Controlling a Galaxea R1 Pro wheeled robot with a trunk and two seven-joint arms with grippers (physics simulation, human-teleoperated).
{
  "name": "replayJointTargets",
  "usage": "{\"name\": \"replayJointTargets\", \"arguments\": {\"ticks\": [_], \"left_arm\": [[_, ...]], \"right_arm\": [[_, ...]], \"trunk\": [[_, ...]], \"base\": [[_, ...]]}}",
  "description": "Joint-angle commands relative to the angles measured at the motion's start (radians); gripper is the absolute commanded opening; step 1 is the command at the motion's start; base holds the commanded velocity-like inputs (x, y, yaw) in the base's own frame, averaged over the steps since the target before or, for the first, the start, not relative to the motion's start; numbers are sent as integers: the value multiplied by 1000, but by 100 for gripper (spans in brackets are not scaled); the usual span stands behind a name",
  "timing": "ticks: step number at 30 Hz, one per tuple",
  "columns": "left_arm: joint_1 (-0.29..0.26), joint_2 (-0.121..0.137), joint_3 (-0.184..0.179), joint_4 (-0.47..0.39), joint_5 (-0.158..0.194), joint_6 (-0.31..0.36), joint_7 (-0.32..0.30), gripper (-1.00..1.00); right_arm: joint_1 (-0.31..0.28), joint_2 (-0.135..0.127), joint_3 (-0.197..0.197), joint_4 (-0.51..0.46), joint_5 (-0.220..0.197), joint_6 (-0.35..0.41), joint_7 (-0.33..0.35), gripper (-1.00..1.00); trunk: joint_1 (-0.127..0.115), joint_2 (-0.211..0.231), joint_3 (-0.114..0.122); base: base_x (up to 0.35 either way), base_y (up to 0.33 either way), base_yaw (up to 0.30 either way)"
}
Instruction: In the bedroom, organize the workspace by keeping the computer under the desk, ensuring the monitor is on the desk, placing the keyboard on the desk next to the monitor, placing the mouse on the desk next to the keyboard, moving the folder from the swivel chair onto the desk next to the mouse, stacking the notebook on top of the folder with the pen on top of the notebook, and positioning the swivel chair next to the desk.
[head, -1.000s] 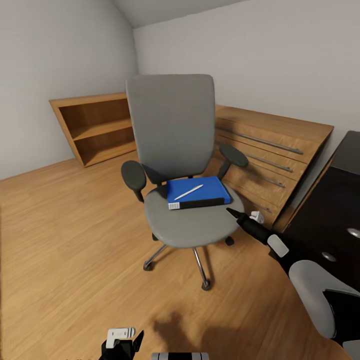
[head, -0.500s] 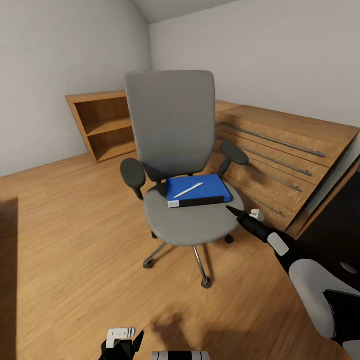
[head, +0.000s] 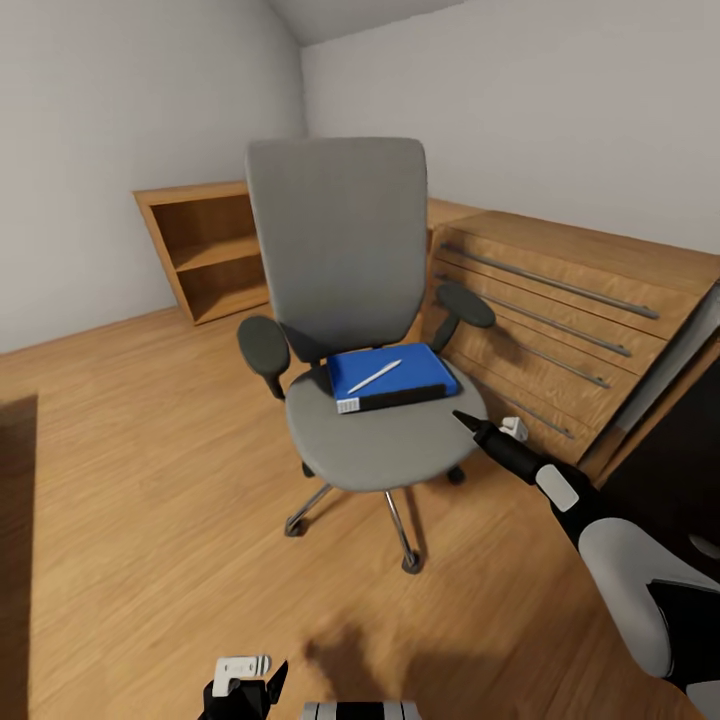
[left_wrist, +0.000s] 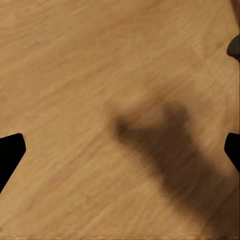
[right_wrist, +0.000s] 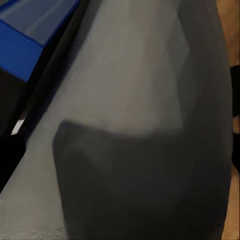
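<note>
The bright blue flat folder (head: 392, 376) lies on the grey upholstered swivel chair (head: 345, 300) seat, a white pen (head: 375, 376) atop it. Right claw (head: 465, 421) hovers beside the seat's edge, jaws unclear; left claw (left_wrist: 120, 150) spread apart over light wood floor (head: 130, 480).

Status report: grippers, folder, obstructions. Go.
Right gripper at the swivel chair seat's edge, holding nothing. Left gripper low, open over floor. Folder on seat, pen lying on it. Nothing between gripper and folder.

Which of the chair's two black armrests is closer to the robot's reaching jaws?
The armrest on the drawer side is closer to the right gripper; the other armrest sits across the seat toward the open shelf.
</note>
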Motion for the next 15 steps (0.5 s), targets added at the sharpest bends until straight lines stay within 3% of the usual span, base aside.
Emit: {"name": "replayJointTargets", "arguments": {"ticks": [1, 6, 15], "left_arm": [[-1, -1, 4, 1, 7, 1, -9, 100], [0, -1, 4, 1, 7, 0, -9, 100], [0, -5, -8, 1, 7, 0, -9, 100]], "right_arm": [[0, 0, 9, 49, 7, 6, 0, 100], [0, -3, 9, 47, 5, 7, 1, 100], [0, -8, 9, 46, 5, 10, 1, 100]], "trunk": [[0, 0, -1], [0, 0, 3], [0, 0, 7]], "base": [[-211, 0, 0], [-221, 0, -50], [-29, 0, -42]]}}
